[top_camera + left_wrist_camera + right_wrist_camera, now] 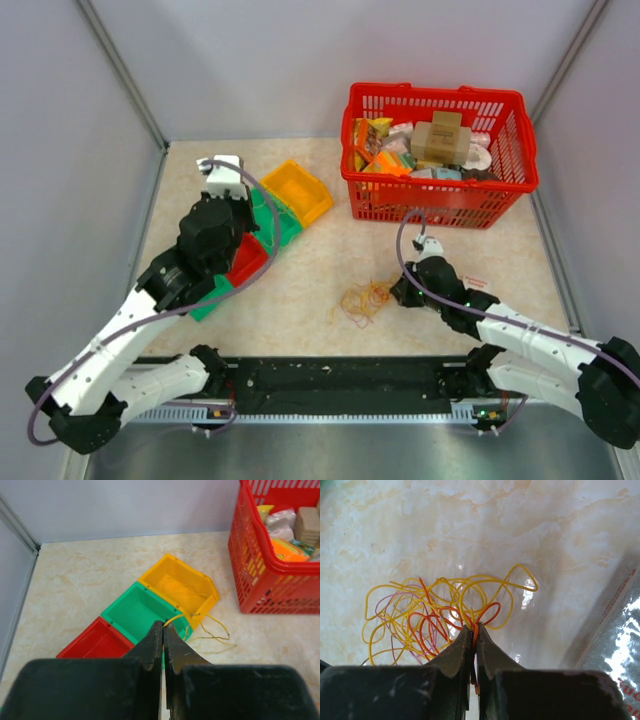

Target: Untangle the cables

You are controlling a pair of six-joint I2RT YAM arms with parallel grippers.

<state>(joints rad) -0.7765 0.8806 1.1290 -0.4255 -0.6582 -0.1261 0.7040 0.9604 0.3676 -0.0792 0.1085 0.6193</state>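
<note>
The cables [362, 300] lie in a small loose tangle on the worktop [300, 270]. They sit in front of the red basket [440, 205], near the middle and just left of the right tool [403, 292].

In the right wrist view the right tool [474, 630] is closed, its tips pinching an orange loop [490, 614] at the near edge of the tangle [420, 615]. Yellow, orange and reddish strands spread out flat on the worktop to the left of the tips and beyond them. A clear plastic packet [620, 645] lies at the right edge of that view.

The left tool [163, 627] is also closed and is held above the row of bins. A thin yellow strand [212, 627] comes out at its tips, apparently pinched there. The strand arcs over the corner where the green bin [142, 610] meets the yellow bin [175, 585], then trails in loops toward the worktop beside them. The red bin [95, 642] sits next to the green one on the near left. This strand is well apart from the main tangle. The basket is full of packets and boxes.
</note>
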